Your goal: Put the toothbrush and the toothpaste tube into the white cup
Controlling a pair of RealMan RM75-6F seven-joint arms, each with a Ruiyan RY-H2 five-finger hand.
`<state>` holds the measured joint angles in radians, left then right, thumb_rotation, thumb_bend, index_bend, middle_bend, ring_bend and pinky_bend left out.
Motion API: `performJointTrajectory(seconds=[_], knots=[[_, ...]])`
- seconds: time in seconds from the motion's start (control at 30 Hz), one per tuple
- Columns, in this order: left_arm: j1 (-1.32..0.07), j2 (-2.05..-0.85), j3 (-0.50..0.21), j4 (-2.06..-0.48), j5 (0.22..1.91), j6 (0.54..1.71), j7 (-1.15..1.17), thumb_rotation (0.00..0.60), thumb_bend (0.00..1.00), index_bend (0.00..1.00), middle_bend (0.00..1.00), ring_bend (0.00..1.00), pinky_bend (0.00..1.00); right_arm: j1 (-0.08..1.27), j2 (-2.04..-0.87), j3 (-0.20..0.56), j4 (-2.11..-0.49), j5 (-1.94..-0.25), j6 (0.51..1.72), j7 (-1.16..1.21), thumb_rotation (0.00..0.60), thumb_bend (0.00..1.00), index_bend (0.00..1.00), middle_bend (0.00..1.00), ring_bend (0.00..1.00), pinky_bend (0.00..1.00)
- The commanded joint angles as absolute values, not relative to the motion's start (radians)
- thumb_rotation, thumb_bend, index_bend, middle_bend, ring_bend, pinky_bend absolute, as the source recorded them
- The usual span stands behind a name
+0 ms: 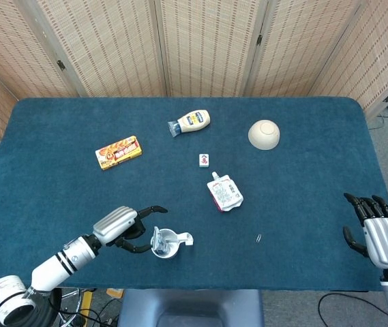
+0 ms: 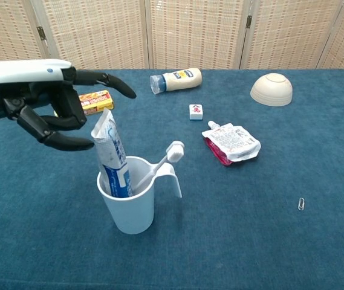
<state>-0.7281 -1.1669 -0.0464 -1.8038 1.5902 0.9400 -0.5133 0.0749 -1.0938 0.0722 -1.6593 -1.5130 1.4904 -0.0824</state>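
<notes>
The white cup (image 2: 132, 206) (image 1: 165, 246) stands near the table's front edge. A blue and white toothpaste tube (image 2: 112, 158) stands upright inside it, with a white toothbrush (image 2: 164, 161) leaning out to the right beside it. My left hand (image 2: 45, 101) (image 1: 124, 225) hovers just left of the tube with its fingers spread, holding nothing. Off the table's right front corner, my right hand (image 1: 379, 230) hangs with fingers apart and nothing in it; only the head view shows it.
A mayonnaise bottle (image 2: 176, 80) lies at the back, a beige bowl (image 2: 271, 89) upside down to its right. A small tile (image 2: 196, 112), a red and white pouch (image 2: 231, 142), a snack box (image 2: 95, 101) and a paper clip (image 2: 301, 204) also lie on the blue cloth.
</notes>
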Motion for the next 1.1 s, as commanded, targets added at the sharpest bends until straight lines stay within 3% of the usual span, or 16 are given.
performJointTrajectory(seconds=[0.03,0.23,0.37,0.57,0.8,1.1], knots=[[-0.705,-1.145,-0.068,-1.807,1.57,0.992,-0.549,0.6,0.33,0.17,0.93,0.84,0.92,0.074,-1.091,0.073,-1.662,-1.513,1.493,-0.085,0.6,0.34,0.14,0.26,0.21,0.16],[-0.656,-1.073,-0.094,-1.808,1.529,1.075,-0.636,0.6,0.32,0.19,0.84,0.75,0.91,0.078,-1.075,0.077,-1.677,-1.518,1.497,-0.092,0.6,0.34,0.14,0.26,0.21,0.16],[-0.6,-1.062,-0.122,-1.781,1.45,1.16,-0.558,0.6,0.31,0.27,0.78,0.71,0.9,0.088,-1.052,0.075,-1.702,-1.521,1.474,-0.056,0.6,0.34,0.14,0.26,0.21,0.16],[-0.502,-1.119,-0.133,-1.693,1.275,1.301,-0.184,0.6,0.31,0.38,0.67,0.57,0.75,0.123,-1.002,0.057,-1.735,-1.527,1.388,0.012,0.6,0.35,0.14,0.26,0.21,0.16],[-0.391,-1.147,-0.086,-1.658,1.192,1.427,0.107,0.6,0.31,0.33,0.52,0.4,0.47,0.149,-1.007,0.051,-1.71,-1.535,1.349,0.044,0.6,0.36,0.14,0.25,0.15,0.15],[-0.267,-1.182,-0.024,-1.666,1.282,1.592,0.262,0.6,0.31,0.32,0.5,0.38,0.4,0.12,-1.051,0.047,-1.682,-1.527,1.404,0.017,0.6,0.37,0.14,0.25,0.14,0.15]])
